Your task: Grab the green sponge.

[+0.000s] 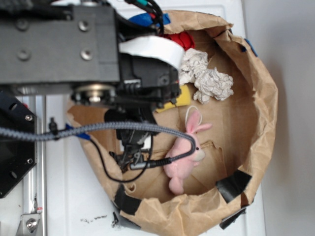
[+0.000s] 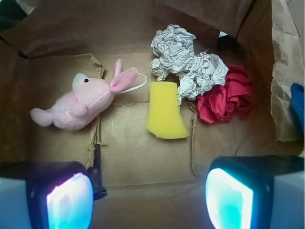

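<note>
Exterior: gripper (image 1: 132, 147) down inside paper bag (image 1: 261, 123), mostly hidden by arm; can't tell how wide. Corner of sponge (image 1: 183, 97) peeking out.

Wrist: fingers (image 2: 69, 200) spread wide, holding nothing. Sponge (image 2: 165, 116) (looks yellow) flat on bag floor, between pink bunny (image 2: 81, 102) and red cloth (image 2: 224, 98), touching crumpled paper (image 2: 188, 64).

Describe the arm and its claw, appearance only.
The arm is black, boxy, with round screws and a white band. A grey braided cable and thin black wires trail off it. The claw has black fingers with glossy, pale blue-tinted pads.
</note>
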